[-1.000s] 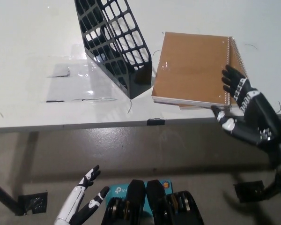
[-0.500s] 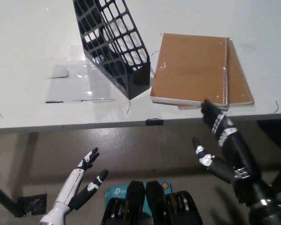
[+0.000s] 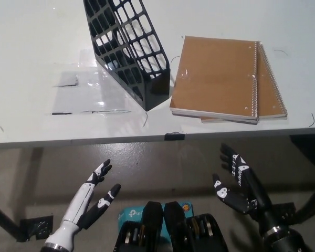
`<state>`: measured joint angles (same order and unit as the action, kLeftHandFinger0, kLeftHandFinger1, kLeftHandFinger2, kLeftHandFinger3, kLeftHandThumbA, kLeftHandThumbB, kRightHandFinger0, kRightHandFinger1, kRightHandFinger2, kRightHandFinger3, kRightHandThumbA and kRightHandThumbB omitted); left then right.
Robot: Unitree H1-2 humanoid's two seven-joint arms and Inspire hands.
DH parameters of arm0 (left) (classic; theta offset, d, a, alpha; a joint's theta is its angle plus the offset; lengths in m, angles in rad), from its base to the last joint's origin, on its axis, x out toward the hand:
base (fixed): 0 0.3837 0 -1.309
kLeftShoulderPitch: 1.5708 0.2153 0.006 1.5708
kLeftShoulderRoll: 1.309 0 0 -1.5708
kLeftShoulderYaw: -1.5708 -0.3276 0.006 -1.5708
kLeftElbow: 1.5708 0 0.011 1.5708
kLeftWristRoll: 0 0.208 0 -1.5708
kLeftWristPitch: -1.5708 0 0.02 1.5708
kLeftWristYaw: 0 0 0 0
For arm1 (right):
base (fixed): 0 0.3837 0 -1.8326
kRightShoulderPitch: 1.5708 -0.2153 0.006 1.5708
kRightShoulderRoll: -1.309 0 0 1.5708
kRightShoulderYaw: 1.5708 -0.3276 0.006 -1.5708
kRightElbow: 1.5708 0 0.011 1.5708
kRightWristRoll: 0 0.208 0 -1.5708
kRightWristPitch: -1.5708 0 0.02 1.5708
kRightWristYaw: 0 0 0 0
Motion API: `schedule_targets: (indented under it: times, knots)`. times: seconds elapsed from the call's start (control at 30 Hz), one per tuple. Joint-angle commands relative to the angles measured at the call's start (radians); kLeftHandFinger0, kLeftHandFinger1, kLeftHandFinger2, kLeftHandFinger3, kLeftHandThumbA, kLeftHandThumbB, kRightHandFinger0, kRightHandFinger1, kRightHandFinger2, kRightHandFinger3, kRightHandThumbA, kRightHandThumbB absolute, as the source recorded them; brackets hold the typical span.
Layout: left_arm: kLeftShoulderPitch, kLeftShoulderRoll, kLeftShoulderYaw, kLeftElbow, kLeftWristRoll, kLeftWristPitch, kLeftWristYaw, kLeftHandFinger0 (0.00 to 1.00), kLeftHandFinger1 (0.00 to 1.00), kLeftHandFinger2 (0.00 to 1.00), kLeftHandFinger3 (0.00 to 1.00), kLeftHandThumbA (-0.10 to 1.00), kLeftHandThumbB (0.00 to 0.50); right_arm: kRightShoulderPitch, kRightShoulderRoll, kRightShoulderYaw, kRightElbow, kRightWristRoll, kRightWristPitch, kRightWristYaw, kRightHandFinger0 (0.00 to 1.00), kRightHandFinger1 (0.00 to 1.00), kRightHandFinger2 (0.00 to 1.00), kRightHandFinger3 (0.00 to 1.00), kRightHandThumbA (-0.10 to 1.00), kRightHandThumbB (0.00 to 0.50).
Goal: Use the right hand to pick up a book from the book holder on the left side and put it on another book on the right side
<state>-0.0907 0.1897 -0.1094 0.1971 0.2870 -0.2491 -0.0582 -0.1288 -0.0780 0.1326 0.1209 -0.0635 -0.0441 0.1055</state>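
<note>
A brown spiral-bound book (image 3: 215, 77) lies flat on top of a second brown book (image 3: 273, 100) at the right of the white table (image 3: 37, 121). Left of the stack stands the black lattice book holder (image 3: 128, 50), tilted, with no book showing inside it. My black right hand (image 3: 237, 181) hangs below the table's front edge, open, palm facing left, holding nothing. My white left hand (image 3: 92, 202) rests open at the lower left, also below the table.
A clear plastic sheet (image 3: 89, 92) lies taped on the table left of the holder. A small black clip (image 3: 174, 136) sits on the table's front edge. A black table leg (image 3: 5, 223) stands on the floor at the lower left.
My right hand has left the book stack and dropped from the table's right front edge to below the table. The books stay stacked. My left hand has moved a little up and forward.
</note>
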Motion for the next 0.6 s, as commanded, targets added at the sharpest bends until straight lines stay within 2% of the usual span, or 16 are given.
schedule_targets:
  times: [0.0,0.17,0.27,0.33,0.57]
  knots:
    - [-0.016,0.009,0.003,-0.022,-0.01,-0.021,0.004,1.0,1.0,1.0,1.0,0.9,0.137,-0.028,-0.004,-0.006,0.015,-0.019,-0.095,-0.013,0.89,0.94,1.0,1.0,0.38,0.142]
    - [-0.013,0.007,0.004,-0.022,-0.014,-0.028,0.007,1.0,1.0,1.0,1.0,0.9,0.138,-0.03,-0.008,-0.006,0.03,-0.017,-0.097,-0.005,0.89,0.93,1.0,1.0,0.42,0.158]
    - [-0.013,0.008,0.004,-0.018,-0.012,-0.031,0.007,1.0,1.0,1.0,1.0,0.91,0.139,-0.03,-0.011,-0.003,0.028,-0.018,-0.089,0.0,0.89,0.93,1.0,1.0,0.4,0.144]
    - [-0.014,0.009,0.004,-0.019,-0.013,-0.03,0.006,1.0,1.0,1.0,1.0,0.91,0.125,-0.032,-0.013,-0.001,0.022,-0.022,-0.077,0.002,0.88,0.92,1.0,1.0,0.39,0.144]
    - [-0.019,0.008,0.004,-0.016,-0.01,-0.029,0.009,1.0,1.0,1.0,1.0,0.93,0.127,-0.038,-0.017,0.003,0.019,-0.028,-0.062,0.009,0.89,0.92,1.0,1.0,0.38,0.143]
